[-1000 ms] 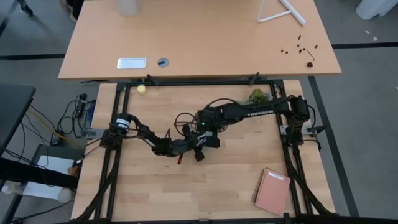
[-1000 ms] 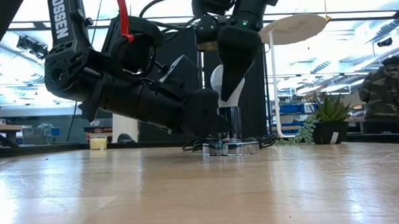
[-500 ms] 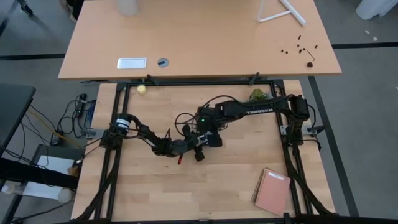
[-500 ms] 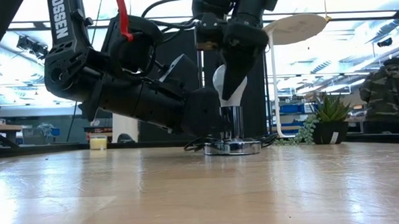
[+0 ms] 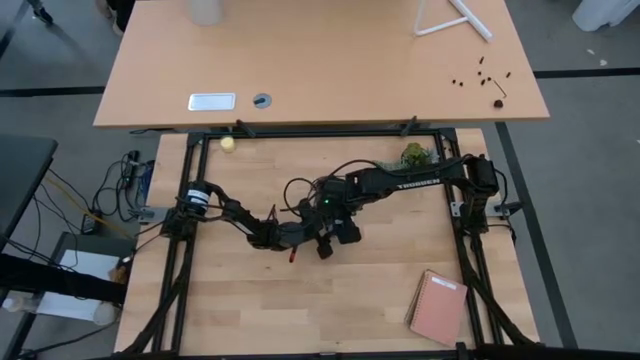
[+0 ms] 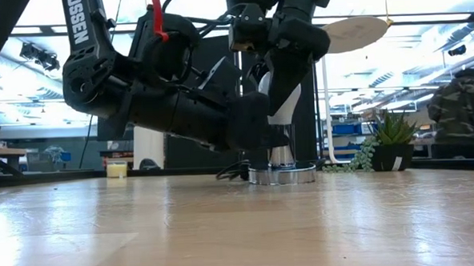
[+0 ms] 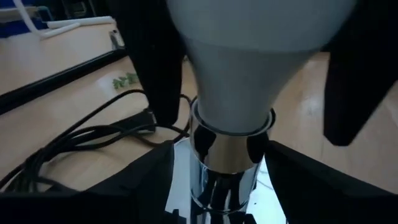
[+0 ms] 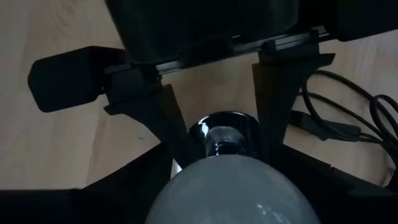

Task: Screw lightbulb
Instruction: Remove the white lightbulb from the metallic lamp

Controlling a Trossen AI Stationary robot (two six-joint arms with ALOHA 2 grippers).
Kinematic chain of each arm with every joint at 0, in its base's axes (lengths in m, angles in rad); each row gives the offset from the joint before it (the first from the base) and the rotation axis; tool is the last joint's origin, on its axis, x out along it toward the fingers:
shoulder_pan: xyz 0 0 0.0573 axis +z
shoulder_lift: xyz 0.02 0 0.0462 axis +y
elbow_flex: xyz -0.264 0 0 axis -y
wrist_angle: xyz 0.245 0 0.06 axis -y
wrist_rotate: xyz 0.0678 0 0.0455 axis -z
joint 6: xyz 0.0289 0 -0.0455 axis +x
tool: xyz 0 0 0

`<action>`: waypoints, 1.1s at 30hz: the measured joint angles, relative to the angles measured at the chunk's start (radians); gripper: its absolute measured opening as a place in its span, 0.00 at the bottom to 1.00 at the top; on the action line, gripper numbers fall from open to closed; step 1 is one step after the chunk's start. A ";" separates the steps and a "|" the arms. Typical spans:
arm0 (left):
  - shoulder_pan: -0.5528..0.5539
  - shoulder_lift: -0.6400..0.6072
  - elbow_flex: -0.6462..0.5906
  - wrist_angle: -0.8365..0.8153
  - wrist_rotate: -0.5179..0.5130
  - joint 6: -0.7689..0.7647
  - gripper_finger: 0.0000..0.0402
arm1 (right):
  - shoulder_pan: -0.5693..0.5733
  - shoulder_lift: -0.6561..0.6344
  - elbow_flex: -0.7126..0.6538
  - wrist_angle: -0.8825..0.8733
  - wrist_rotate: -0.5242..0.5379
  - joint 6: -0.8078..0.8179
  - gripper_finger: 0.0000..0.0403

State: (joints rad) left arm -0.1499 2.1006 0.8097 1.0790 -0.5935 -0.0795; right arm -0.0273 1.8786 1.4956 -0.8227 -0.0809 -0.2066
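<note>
R gripper (image 6: 288,107) vertical over lightbulb (image 6: 281,107)

the lightbulb (image 7: 249,56), white and pear-shaped, stands upright with its narrow end down in a shiny chrome socket (image 7: 225,165) near the middle of the table.

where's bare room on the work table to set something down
Free: the front-left wood of the table, bordered by the left frame rail and the salmon-pink notebook, and the far strip between the small yellowish ball and the green plant sprig. Crowded: the middle, where both grippers meet around the white pear-shaped lightbulb, with black cords.
</note>
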 joint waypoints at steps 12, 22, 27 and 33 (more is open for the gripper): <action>0.000 0.000 0.000 0.000 0.090 -0.003 0.70 | -0.002 0.000 0.000 -0.030 -0.002 -0.129 0.70; 0.001 0.000 0.000 -0.006 0.145 -0.003 0.67 | -0.007 0.000 0.000 -0.089 0.025 -0.545 0.66; 0.001 0.000 0.000 -0.009 0.158 0.000 0.65 | -0.006 0.000 0.000 -0.102 0.057 -0.746 0.68; 0.001 0.000 0.000 -0.010 0.162 0.002 0.65 | -0.006 0.000 0.000 -0.112 0.098 -0.858 0.67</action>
State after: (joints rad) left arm -0.1493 2.1006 0.8093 1.0692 -0.4316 -0.0776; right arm -0.0330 1.8786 1.4956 -0.9344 0.0175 -1.0650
